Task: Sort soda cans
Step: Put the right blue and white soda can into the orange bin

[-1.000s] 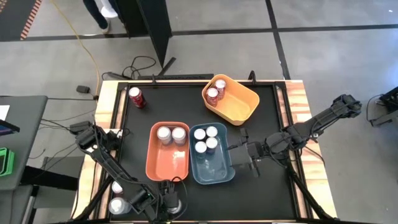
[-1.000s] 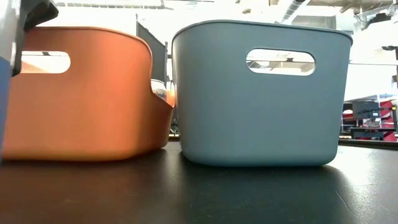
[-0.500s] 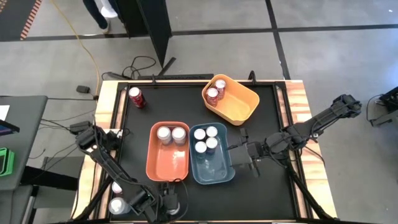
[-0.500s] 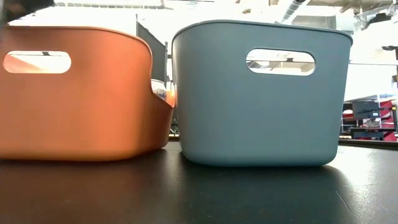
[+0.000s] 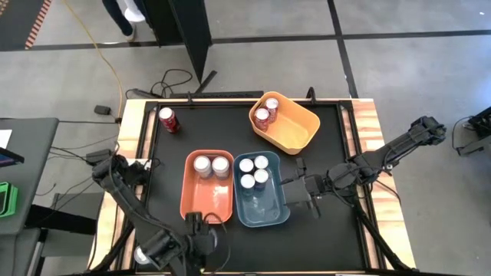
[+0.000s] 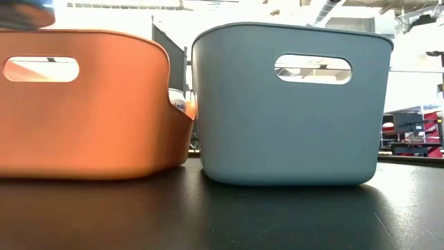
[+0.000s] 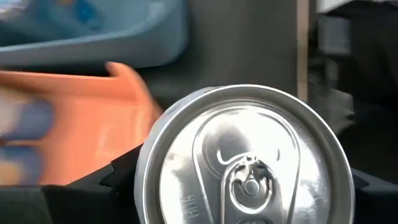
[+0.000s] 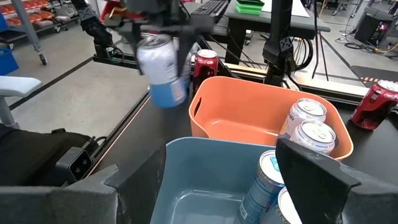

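Starting at our left, the left gripper (image 8: pixel 158 28) is clamped on a can (image 8: pixel 163 70) by its sides, lifted just beside the orange bin's (image 5: pixel 205 201) near end. We judge the can rigid but thin-walled, smooth and slippery, so a mid-body side grip with modest squeeze suits it. More cans sit in the orange, blue (image 5: pixel 261 207) and yellow (image 5: pixel 295 132) bins. The right gripper (image 5: pixel 295 192) waits open at the blue bin's side, holding nothing.
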Robot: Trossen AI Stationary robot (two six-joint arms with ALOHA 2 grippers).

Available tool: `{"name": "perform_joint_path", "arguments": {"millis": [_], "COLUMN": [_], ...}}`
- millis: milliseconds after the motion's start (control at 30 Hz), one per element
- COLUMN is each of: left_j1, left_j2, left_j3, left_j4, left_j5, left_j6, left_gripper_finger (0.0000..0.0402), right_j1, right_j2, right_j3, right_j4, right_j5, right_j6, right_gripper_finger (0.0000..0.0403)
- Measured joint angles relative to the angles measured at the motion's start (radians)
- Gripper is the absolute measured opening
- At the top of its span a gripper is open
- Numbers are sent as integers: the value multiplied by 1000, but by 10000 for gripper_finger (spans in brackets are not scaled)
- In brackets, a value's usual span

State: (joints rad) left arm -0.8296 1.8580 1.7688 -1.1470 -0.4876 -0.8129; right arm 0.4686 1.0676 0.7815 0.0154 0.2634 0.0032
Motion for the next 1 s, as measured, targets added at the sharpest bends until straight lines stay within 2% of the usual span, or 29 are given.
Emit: {"name": "perform_joint_path", "arguments": {"millis": [167, 333, 667, 833, 1000], "left_j1": [64, 141, 242, 238, 223], "left_j2": [-7, -37, -42, -75, -194], "left_j3": [86, 93, 92, -30, -260], "left_j4": [-120, -254, -329, -333, -160], "left_j5": [-24, -38, -60, -67, -67], "left_j6": [30, 34, -18, -115, -159], "left_gripper_finger": [297, 297, 297, 297, 297], "right_j1": [0, 0, 3, 18, 22], "right_j2": [0, 0, 0, 0, 0], "right_j3": [0, 0, 0, 0, 0], "right_j4": [0, -3, -9, -8, -7], "right_j5": [0, 0, 0, 0, 0], "right_j6": [-4, -11, -11, -11, -12], "right_gripper_finger": [323, 323, 323, 323, 323]}}
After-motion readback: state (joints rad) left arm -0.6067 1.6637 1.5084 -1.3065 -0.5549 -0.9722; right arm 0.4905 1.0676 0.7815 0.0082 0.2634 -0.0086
